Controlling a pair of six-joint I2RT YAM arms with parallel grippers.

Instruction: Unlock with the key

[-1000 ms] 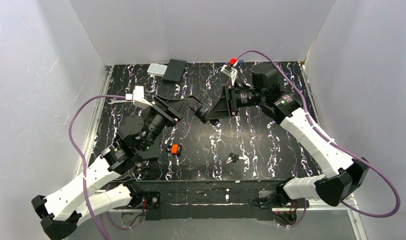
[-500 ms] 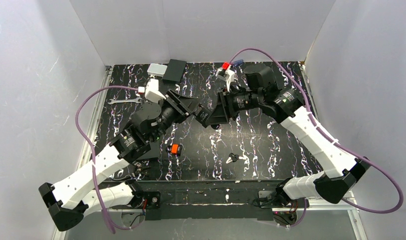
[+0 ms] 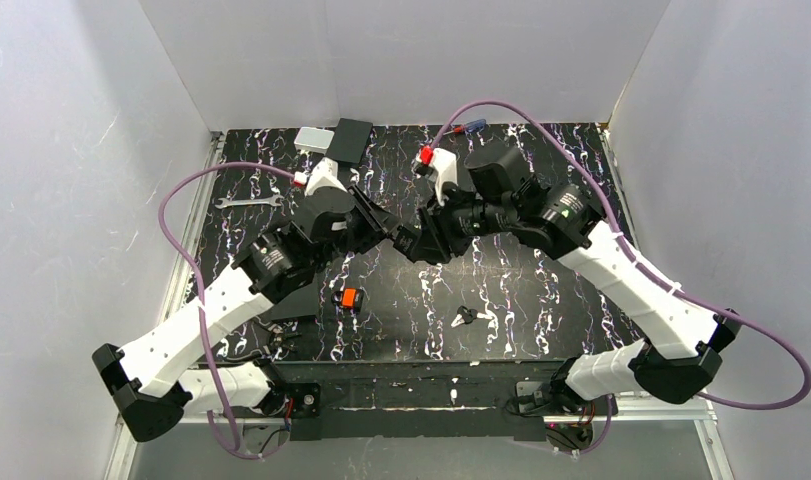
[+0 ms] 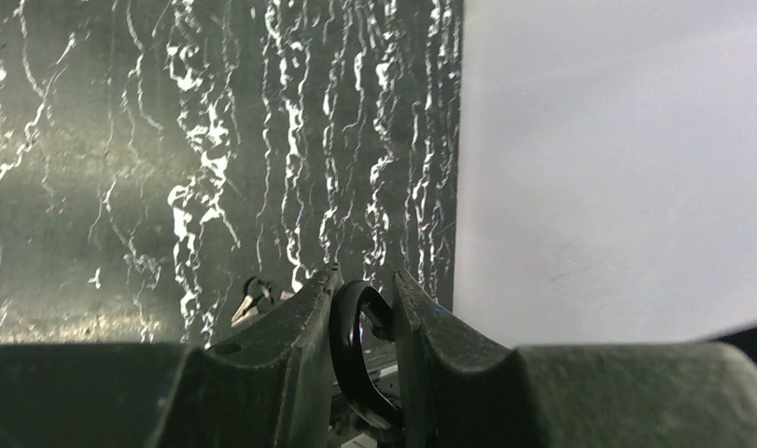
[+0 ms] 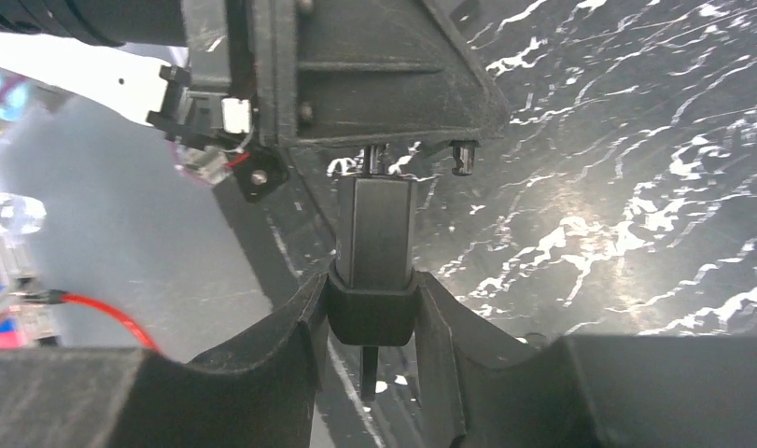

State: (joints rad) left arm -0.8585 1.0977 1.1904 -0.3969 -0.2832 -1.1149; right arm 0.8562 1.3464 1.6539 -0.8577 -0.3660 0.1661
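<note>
Key (image 3: 466, 317) lies flat on the table (image 3: 541, 290) toward the near edge, right of centre, well apart from both grippers and held by neither. The right gripper (image 5: 372, 280) has its jaws part-way apart and clamped on the lower end of the padlock (image 5: 374, 224), one finger against each side of the black body, which stands out of the fingers toward the other gripper. The left gripper (image 4: 365, 280) has its jaws drawn narrow, with the shackle (image 4: 344, 359) standing as a dark loop between them and seeming to touch both fingers; how firm that hold is cannot be told. In the top view the two grippers meet nose to nose above the middle of the table, with the padlock between them clear of the surface. The left arm (image 3: 211, 310) reaches from the near left corner diagonally up to the meeting point, wrist turned right. The right arm (image 3: 631, 280) rises from the near right corner, bends at a high elbow and points its wrist left. An orange block (image 3: 349, 297) sits on the table below the left gripper, apart from it. A wrench (image 3: 246, 201) lies near the left edge. A black box (image 3: 349, 141) and a grey box (image 3: 311, 139) rest side by side, touching, at the far edge.
</note>
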